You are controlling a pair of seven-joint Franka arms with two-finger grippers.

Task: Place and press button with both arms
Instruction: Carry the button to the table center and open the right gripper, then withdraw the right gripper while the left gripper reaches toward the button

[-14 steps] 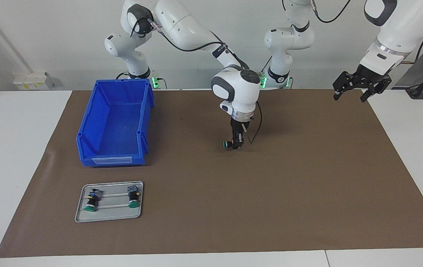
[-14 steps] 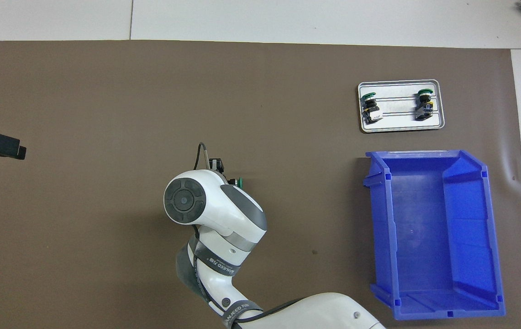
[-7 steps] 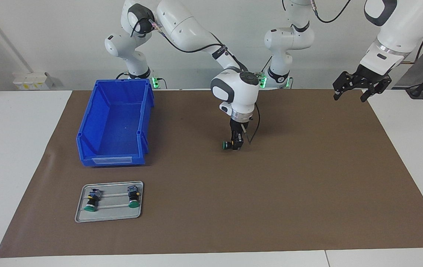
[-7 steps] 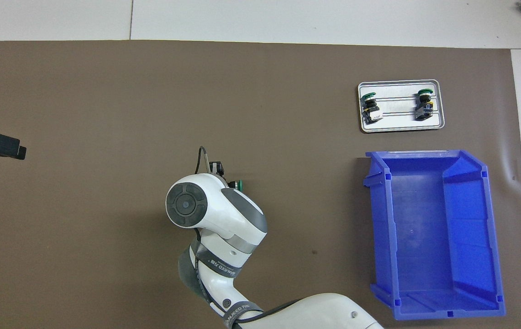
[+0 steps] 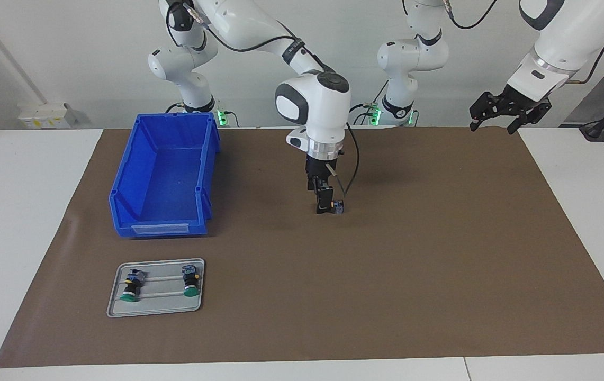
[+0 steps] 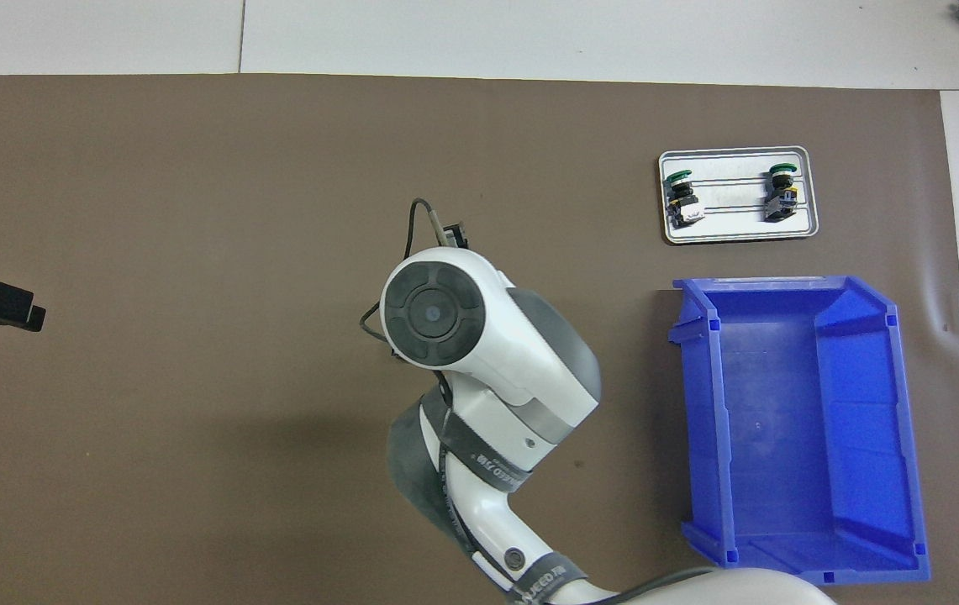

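Observation:
A button (image 5: pixel 339 205) lies on the brown mat near the table's middle. Only its blue-grey end block shows beside my right gripper (image 5: pixel 324 209), which points straight down, open, with its tips well above the button. In the overhead view the right arm's wrist (image 6: pixel 435 313) hides both that gripper and the button. My left gripper (image 5: pixel 492 126) hangs open and holds nothing, high over the mat's edge at the left arm's end of the table; its tip (image 6: pixel 32 318) also shows in the overhead view.
A grey tray (image 5: pixel 156 311) (image 6: pixel 740 236) carries two more green-capped buttons (image 5: pixel 131 288) (image 5: pixel 191 283). It lies farther from the robots than the blue bin (image 5: pixel 159 230) (image 6: pixel 698 420), and both are toward the right arm's end.
The right gripper has let go of the button, and the arm's wrist has risen and swung upright. The left gripper has moved slightly sideways.

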